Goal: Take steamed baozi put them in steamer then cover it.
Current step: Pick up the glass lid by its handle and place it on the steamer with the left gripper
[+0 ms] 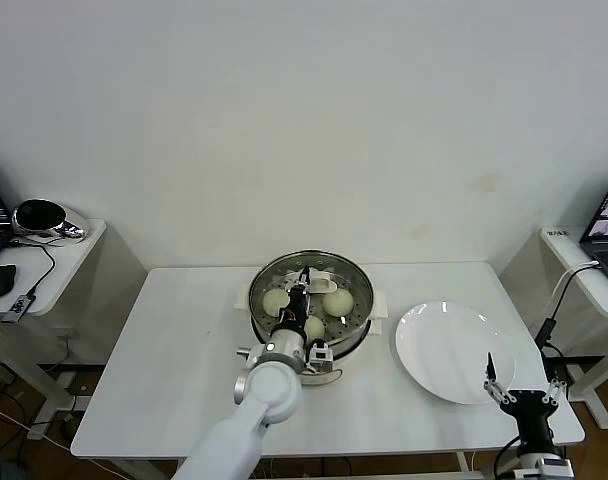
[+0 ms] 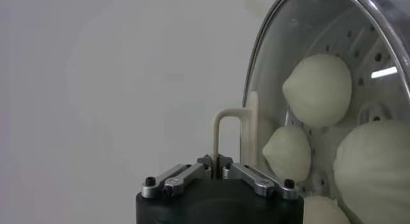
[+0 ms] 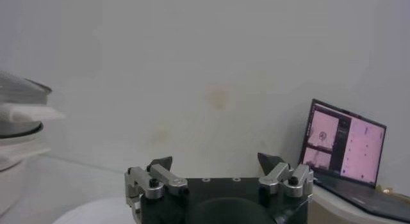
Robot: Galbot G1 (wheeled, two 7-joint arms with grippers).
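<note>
The head view takes in the whole white bench [image 1: 174, 360]; the steamer [image 1: 311, 272] stands at its middle toward the back wall, and the flat white plate [image 1: 449, 350] lies bare to the right of it, near but apart; the left end effector [image 1: 302, 305] reaches over the pot from the front edge, its arm covering part of the rim, so that from here only three steamed baozi [image 1: 338, 302] can be counted inside, two side by side at the back and one nearer the arm.

The left wrist view gives what the head view hides; the left end effector [image 2: 218, 160] has its fingers pinched together on the thin cream-white handle of the cover [image 2: 288, 65], the clear glass dome with its metal rim lying over the pot; through the glass four steamed baozi [image 2: 318, 89] show, smooth, pale and rounded, each drawn to a soft point, resting on the perforated steel tray.

The right end effector [image 1: 522, 392] hangs at the front right corner of the bench, just beside the plate's rim; the right wrist view shows its fingers [image 3: 271, 161] spread wide with nothing between them, a lit laptop [image 3: 343, 142] on a side table behind, and an edge of the steamer [image 3: 19, 126] far off to one side.
</note>
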